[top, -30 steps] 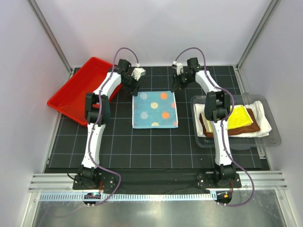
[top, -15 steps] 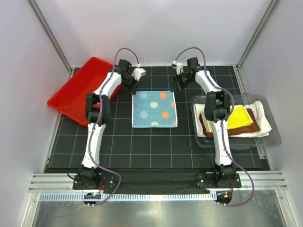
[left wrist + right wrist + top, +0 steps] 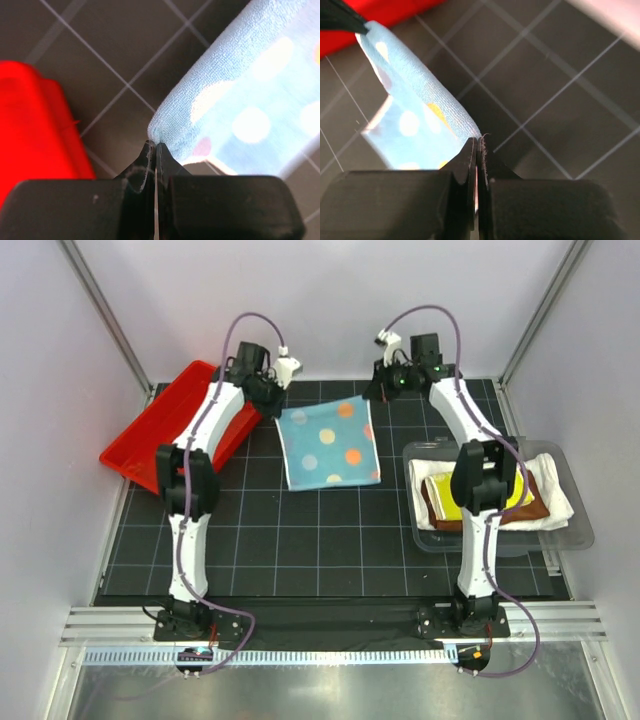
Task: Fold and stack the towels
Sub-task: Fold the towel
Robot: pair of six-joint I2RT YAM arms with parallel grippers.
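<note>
Counter (image 3: 300, 560), clear bin (image 3: 582, 532) at 3 o'clock: white towel (image 3: 556, 502), brown towel (image 3: 536, 508) and yellow-green towel (image 3: 447, 500) are stacked and look folded. Left to do: light-blue dotted towel (image 3: 330, 445) at 12 o'clock, unfolded. Left claw (image 3: 155, 146) is clamped on its far-left corner, right claw (image 3: 479, 141) on the far-right. Far edge is raised.

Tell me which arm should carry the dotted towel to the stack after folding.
Right, probably. The clear bin holding the stacked towels sits beside the right arm; the left gripper pinches its dotted towel corner over by the red tray.
</note>
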